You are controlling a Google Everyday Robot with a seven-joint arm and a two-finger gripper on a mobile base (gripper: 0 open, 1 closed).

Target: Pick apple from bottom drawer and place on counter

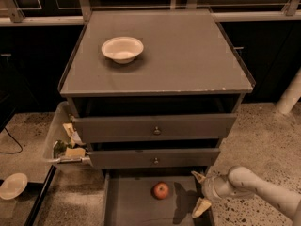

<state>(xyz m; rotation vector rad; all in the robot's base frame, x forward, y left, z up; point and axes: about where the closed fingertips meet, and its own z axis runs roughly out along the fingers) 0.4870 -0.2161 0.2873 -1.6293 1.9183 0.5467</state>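
The small red apple [161, 190] lies on the flat grey floor of the pulled-out bottom drawer [131, 206], near its middle. My gripper [199, 192] comes in from the lower right on a white arm. It hovers at the drawer's right side, just right of the apple and apart from it. Its two pale fingers are spread open, one [198, 176] above and one below, with nothing between them. The counter [188, 55] is the broad grey top of the cabinet above.
A white bowl [122, 49] sits on the counter's back left. Two grey drawers with round knobs [156, 131] stand slightly open above the bottom drawer. A clear bin [63, 142] with packets hangs at the cabinet's left. A white dish [13, 186] lies on the floor at left.
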